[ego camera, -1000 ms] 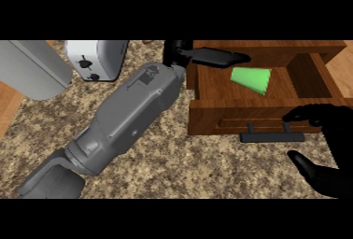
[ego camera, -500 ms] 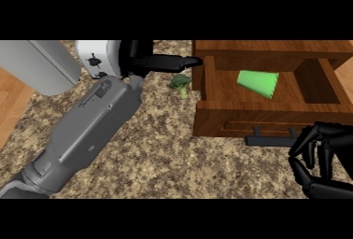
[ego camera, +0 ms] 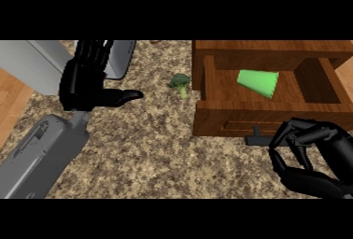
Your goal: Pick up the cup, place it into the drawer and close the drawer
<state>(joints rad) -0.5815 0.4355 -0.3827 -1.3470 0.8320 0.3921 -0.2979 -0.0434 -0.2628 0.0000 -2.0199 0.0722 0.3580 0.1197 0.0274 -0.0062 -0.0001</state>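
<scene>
The green cup lies on its side inside the open wooden drawer. The right hand, fingers curled, hovers at the drawer's dark handle; pushing it shut looks next. The left hand holds nothing, fingers straight.

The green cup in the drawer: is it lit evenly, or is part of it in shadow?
Head view: the green cup looks brighter on its upper face and darker toward its lower rim; the drawer walls around it are dim, without glare.
</scene>
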